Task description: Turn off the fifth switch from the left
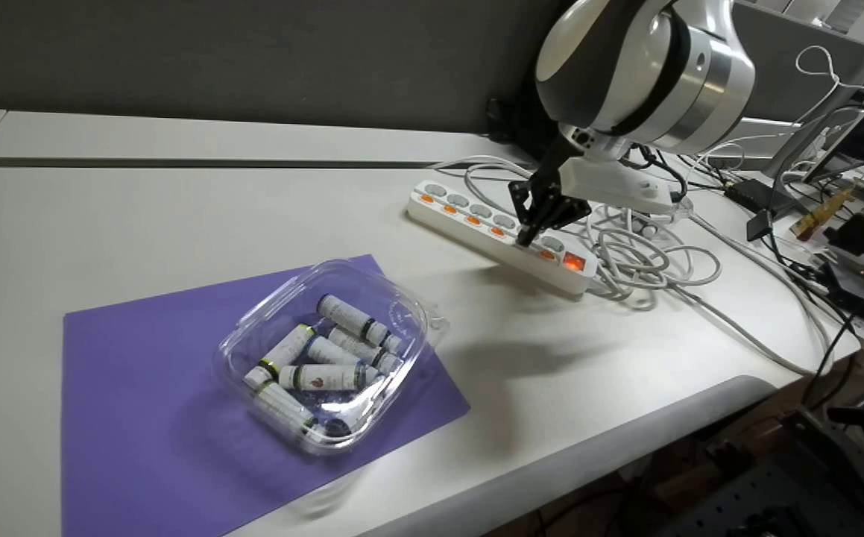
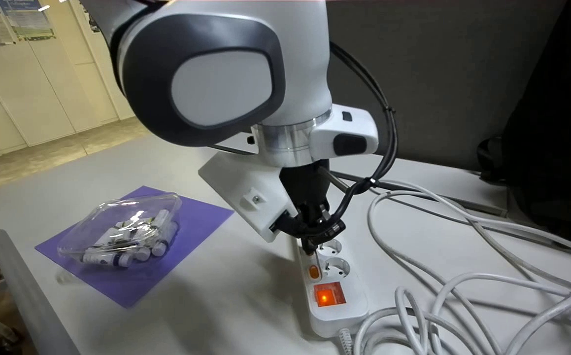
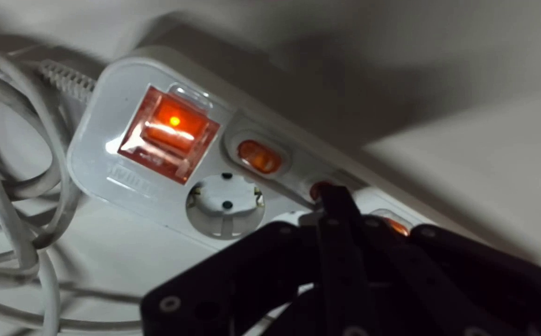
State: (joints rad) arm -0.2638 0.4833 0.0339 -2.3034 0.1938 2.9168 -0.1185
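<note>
The job looked to have reached its decisive press, with nothing to confirm it as finished. The claw (image 1: 526,237) was clenched, its jaws together as one narrow prod with no object showing between them. Its tip stood at the fifth rocker switch (image 3: 318,190) on the white power strip (image 1: 506,255), hiding part of it; whether the two touched could not be told for sure. Counting from the left in an exterior view, four orange rockers (image 1: 473,220) came before the claw and a sixth rocker (image 1: 547,254) after it, next to the lit red main switch (image 1: 573,261), so the aim appeared right. Left, by judgement, were tipping the fifth rocker switch to off, if it was not so already, and lifting away. In the wrist view its exposed bit looked duller than the sixth rocker, but shading could explain that.

Set apart from the power strip, a clear plastic tub (image 1: 353,280) rested on a purple sheet (image 1: 126,403) on the desk (image 1: 178,224). In it lay several labelled white bottles (image 1: 325,377) on their sides, heaped over one another. Overlap and glare kept their number uncertain, and whether the tub's top was closed could not be told.
</note>
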